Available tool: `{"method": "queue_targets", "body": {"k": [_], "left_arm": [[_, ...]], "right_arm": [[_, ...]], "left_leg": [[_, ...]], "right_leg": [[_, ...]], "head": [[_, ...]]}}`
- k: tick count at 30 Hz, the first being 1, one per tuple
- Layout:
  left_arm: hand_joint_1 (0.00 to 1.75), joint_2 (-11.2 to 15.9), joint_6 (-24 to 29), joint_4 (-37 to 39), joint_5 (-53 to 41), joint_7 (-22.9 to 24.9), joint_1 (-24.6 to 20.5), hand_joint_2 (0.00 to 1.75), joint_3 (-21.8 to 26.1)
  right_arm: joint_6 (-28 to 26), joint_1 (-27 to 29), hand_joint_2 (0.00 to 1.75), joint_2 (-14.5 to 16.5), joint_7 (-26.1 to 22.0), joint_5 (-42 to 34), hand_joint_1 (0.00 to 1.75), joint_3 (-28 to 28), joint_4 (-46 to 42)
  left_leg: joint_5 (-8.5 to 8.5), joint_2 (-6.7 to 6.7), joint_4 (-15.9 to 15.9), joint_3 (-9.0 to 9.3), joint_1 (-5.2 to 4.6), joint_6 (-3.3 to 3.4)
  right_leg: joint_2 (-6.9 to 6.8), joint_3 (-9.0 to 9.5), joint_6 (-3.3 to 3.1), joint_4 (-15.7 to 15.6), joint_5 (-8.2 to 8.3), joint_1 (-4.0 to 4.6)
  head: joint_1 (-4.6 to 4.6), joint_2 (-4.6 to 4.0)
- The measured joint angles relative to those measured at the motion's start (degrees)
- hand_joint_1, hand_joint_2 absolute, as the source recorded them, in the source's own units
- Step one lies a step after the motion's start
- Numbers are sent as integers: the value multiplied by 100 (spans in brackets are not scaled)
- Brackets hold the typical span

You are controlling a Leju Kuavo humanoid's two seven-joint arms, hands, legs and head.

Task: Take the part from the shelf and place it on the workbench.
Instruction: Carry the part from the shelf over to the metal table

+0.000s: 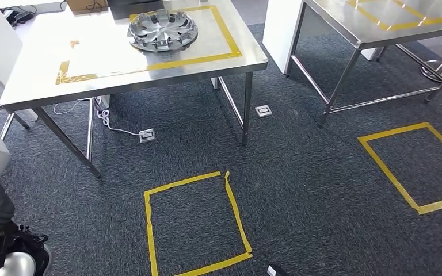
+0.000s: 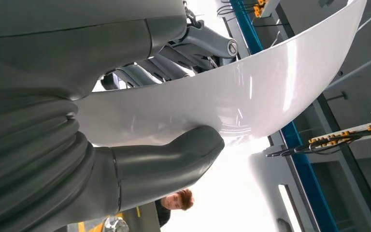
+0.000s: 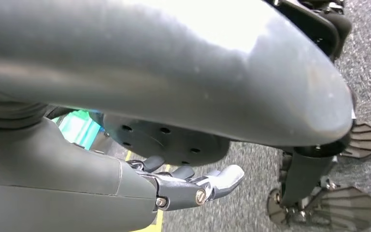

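Left wrist view, glossy white curved part (image 2: 251, 92)

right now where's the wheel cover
In the head view the wheel cover lies on the steel workbench ahead and to the left, inside the yellow tape outline, toward its far right corner.

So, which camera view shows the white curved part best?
The left wrist view: the white part spans the frame there, and the left hand holds it, thumb pressed on its glossy surface. The head view catches something white at its left edge, perhaps that part. The right wrist view looks toward the floor.
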Motion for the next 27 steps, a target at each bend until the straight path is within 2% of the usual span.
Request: {"method": "queue_targets", "body": {"k": [2,3,4,5,6,7,8,10,11,12,14,15,16,18,19,20,21,22,24,25,26,27], "left_arm": [[175,-4,5,-8,-21,1,1,175,0],[175,-7,7,-7,-26,3,2,175,-1],[175,-10,7,-5,-27,5,13,175,-2],[175,-11,7,-2,-27,8,25,175,-3],[175,-12,7,1,-27,9,33,175,-3],[175,-12,7,2,-27,9,35,175,-3],[175,-13,7,0,-27,9,34,175,-3],[175,-16,7,-8,-27,9,27,175,-3],[175,-18,7,-11,-28,9,27,175,-2],[175,-19,7,-12,-29,9,29,175,-1],[175,-22,8,-16,-40,16,35,175,1],[175,-26,9,-21,-55,22,33,175,1],[175,-31,9,-25,-71,31,25,175,1],[175,-55,9,-27,-99,49,8,175,1],[175,-73,9,-21,-107,61,4,175,1],[175,-91,9,-13,-114,72,3,175,0],[175,-109,9,-4,-121,83,2,175,-1],[175,-119,9,4,-128,91,0,175,-1],[175,-136,9,12,-138,96,-11,175,0],[175,-142,9,13,-143,96,-20,175,0],[175,-148,10,15,-150,96,-31,175,0],[175,-157,11,18,-162,96,-42,175,0]], "right_arm": [[-3,9,0,4,-2,-3,0,-1,0],[-3,22,0,4,-2,-4,0,-1,0],[-3,34,0,5,0,-4,0,-1,0],[-3,42,0,5,2,-4,0,-1,0],[-3,42,0,5,1,-4,0,-1,0],[-3,37,0,6,1,-4,0,-1,0],[-3,32,0,7,1,-4,0,-1,0],[-4,26,0,7,1,-3,0,-1,0],[-5,27,0,6,2,-2,0,0,0],[-8,26,0,5,4,-1,0,1,0],[-21,14,0,3,60,1,0,1,0],[-30,4,0,2,97,-2,0,1,0],[-37,-4,0,0,115,-7,0,0,0],[-49,1,0,-2,41,-28,0,-1,0],[-57,14,0,-2,-25,-39,0,-1,0],[-65,26,0,-2,-84,-50,0,-1,0],[-73,32,0,-2,-122,-64,0,-1,0],[-80,32,0,-2,-144,-82,0,-1,0],[-91,27,0,-2,-152,-129,0,-5,0],[-96,25,0,-1,-153,-153,0,-8,0],[-97,26,0,-1,-152,-176,0,-11,0],[-98,26,0,0,-151,-194,0,-14,0]], "left_leg": [[-285,407,453,-200,-17,-19],[-479,544,815,-358,-21,-32],[-631,603,1158,-502,-18,-46],[-694,628,1376,-581,-14,-56],[-654,648,1391,-558,-12,-62],[-524,685,1185,-421,-10,-62],[-360,765,820,-200,-10,-56],[-178,977,167,172,-43,7],[-161,1029,11,249,-57,50],[-175,1018,-20,248,-74,95],[-139,874,-30,217,-62,167],[-120,813,-39,207,-53,199],[-101,756,-49,198,-38,229],[-74,648,-55,170,-24,270],[-66,595,-52,154,-25,282],[-60,540,-48,142,-26,287],[-57,491,-43,135,-27,288],[-53,447,-38,134,-26,283],[-47,381,-27,136,-28,253],[-42,354,-19,129,-35,222],[-35,336,-17,118,-41,184],[-31,322,-23,107,-46,141]], "right_leg": [[-170,12,-58,-37,19,3],[-258,10,-75,-36,14,14],[-352,7,-86,-35,8,23],[-441,5,-89,-33,5,29],[-529,4,-89,-30,2,31],[-611,7,-82,-25,-5,32],[-690,13,-70,-16,-16,32],[-824,20,-23,13,-51,62],[-879,24,3,25,-63,77],[-933,27,29,29,-68,94],[-1001,37,82,37,-83,88],[-911,19,116,99,-140,76],[-754,-47,148,257,-253,58],[-386,-352,196,921,-611,27],[-301,-539,207,1303,-765,21],[-265,-679,212,1578,-835,18],[-253,-727,211,1653,-792,15],[-248,-662,205,1493,-646,9],[-212,-322,187,747,-264,-8],[-184,-174,173,408,-138,-7],[-159,-84,155,187,-74,-3],[-141,-58,131,95,-71,8]], "head": [[-26,0],[-38,0],[-39,0],[-39,0],[-39,-1],[-40,0],[-39,1],[-34,1],[-27,1],[-21,1],[-13,1],[-12,1],[-7,1],[3,1],[7,1],[7,1],[8,1],[9,1],[10,1],[8,1],[7,1],[5,1]]}}
